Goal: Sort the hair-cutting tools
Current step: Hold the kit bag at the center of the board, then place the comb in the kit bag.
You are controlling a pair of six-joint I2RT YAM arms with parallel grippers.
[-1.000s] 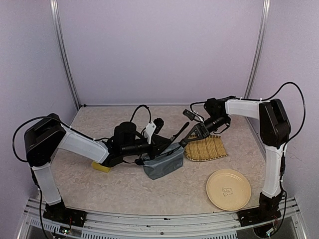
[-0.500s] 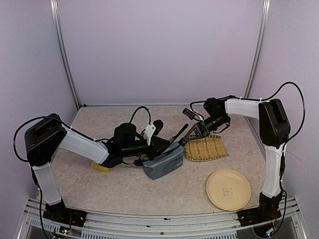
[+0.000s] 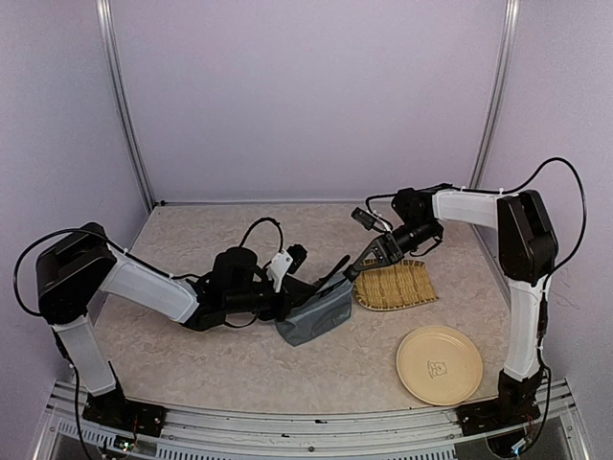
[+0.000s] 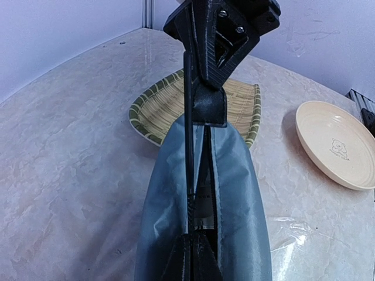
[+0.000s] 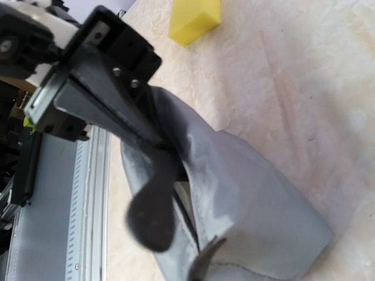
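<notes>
Grey-blue zip pouch (image 3: 314, 318): report its position and both claws. — desk

I see the pouch between the two claws, mouth upward. Its bottom appears to rest on the table (image 3: 239, 369). The left claw (image 3: 295, 295) is clamped on the long black comb at one end of the pouch. The right claw (image 3: 361, 269) sits at the opposite end with its jaws together. — operator

Locate the comb. — desk

The long black comb (image 3: 335, 271) stands slanted in the pouch mouth, directly at the left claw's tips. Its lower end is inside the pouch and its upper end rises past the rim. In my left wrist view a thin black line runs edge-on from the right claw toward the left claw. The right claw pinches the pouch rim. — operator

Surroundings? — desk

The woven tray (image 3: 397, 286) lies just behind the right claw, on the side away from the pouch. The cream plate (image 3: 439, 365) lies well apart from both claws, toward the arm bases. In my right wrist view the yellow sponge (image 5: 196, 20) sits on the table beyond the left claw, apart from the pouch. — operator
</notes>
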